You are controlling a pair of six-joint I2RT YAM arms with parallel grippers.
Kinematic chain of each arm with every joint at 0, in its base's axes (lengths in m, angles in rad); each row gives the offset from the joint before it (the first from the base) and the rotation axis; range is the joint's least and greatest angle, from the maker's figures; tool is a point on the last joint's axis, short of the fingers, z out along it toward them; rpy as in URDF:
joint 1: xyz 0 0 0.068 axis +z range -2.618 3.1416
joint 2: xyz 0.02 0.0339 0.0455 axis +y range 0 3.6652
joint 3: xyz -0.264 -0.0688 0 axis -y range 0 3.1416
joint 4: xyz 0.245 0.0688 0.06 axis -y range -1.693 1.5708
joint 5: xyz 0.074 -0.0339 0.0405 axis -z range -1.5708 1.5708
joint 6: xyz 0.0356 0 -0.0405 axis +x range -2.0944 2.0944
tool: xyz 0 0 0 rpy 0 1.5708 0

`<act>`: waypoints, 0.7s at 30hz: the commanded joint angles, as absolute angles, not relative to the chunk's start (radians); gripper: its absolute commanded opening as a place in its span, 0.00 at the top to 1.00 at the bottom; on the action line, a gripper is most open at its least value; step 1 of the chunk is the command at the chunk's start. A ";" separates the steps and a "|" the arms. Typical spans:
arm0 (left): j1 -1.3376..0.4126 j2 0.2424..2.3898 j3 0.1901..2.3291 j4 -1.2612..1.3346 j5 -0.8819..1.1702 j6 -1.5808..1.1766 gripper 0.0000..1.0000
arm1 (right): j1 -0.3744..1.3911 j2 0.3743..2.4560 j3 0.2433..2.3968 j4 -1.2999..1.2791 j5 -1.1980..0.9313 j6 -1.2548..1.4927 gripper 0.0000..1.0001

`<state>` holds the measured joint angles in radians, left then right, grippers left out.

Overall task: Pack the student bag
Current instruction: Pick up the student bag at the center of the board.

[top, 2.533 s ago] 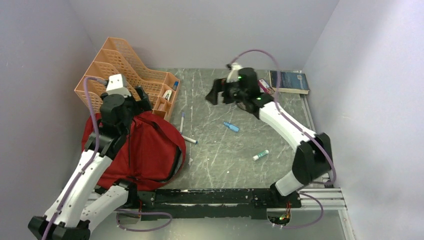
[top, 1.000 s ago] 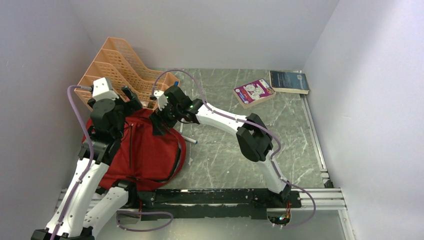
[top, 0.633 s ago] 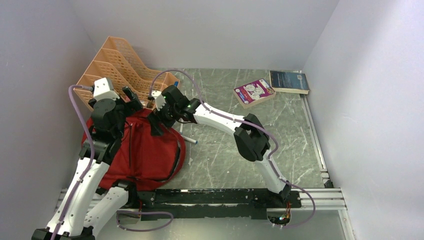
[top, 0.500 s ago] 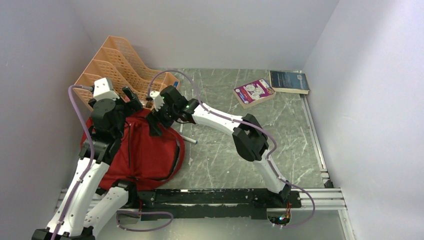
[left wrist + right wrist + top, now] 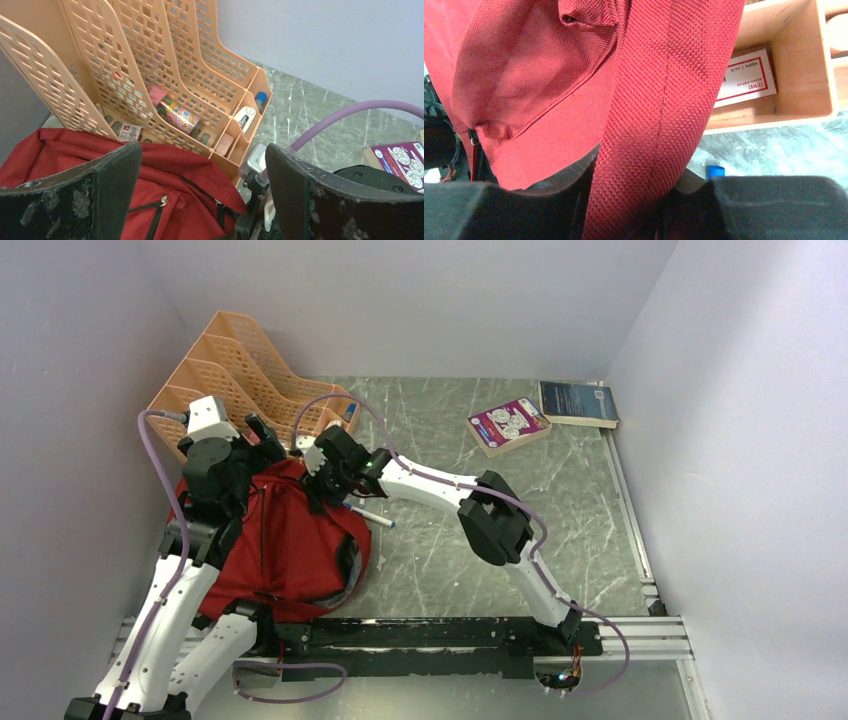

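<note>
From above, your student bag (image 5: 290, 550) lies at the counter's near-left corner. A purple book (image 5: 508, 425) and a blue book (image 5: 578, 403) at the far-right corner, and a pen (image 5: 372, 518) beside the bag, are not yet packed.

Left wrist: your left gripper (image 5: 202, 150) hangs wide open and empty above the bag.

Right wrist: your right gripper (image 5: 634, 200) pinches the bag's red strap (image 5: 659, 110), so I judge packing barely begun.

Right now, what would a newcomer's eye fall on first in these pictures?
The dark-red student bag lies at the near left of the table, and the right hand pinches its woven strap. Behind it stands an orange file rack. A purple book and a dark-blue book lie at the far right.
</note>
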<state>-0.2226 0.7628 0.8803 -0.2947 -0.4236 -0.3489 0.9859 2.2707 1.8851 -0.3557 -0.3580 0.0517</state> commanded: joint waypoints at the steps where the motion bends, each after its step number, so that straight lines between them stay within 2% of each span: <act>1: -0.206 0.755 0.876 -0.256 -0.416 -0.357 0.03 | 0.996 2.206 1.863 -0.357 -0.368 0.039 0.67; 3: -0.204 0.758 0.877 -0.257 -0.415 -0.359 0.03 | 0.996 2.182 1.860 -0.344 -0.383 0.043 0.79; 5: -0.203 0.758 0.881 -0.263 -0.421 -0.360 0.03 | 0.997 2.155 1.859 -0.334 -0.406 0.045 0.99; 14: -0.192 0.740 0.936 -0.307 -0.537 -0.359 0.03 | 0.996 1.968 1.779 -0.238 -0.453 0.103 1.00; 21: -0.193 0.684 1.202 -0.431 -0.563 -0.361 0.02 | 0.995 1.847 1.719 -0.227 -0.395 0.155 1.00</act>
